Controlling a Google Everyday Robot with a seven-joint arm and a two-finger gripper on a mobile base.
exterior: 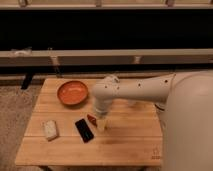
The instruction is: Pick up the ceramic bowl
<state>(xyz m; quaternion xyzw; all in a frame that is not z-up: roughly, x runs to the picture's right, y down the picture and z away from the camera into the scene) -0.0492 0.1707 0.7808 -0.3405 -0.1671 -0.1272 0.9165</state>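
The ceramic bowl (72,92) is a shallow round orange-red bowl standing at the far left part of the wooden table (125,142). My white arm reaches in from the right across the table. My gripper (101,124) points down at the table's middle, to the right of and nearer than the bowl, apart from it. It hangs just beside a small dark-red oblong object (92,119).
A black phone-like slab (84,130) lies left of the gripper. A small whitish packet (49,129) lies near the table's left edge. A dark railing and ledge (100,55) run behind the table. Carpet lies to the left.
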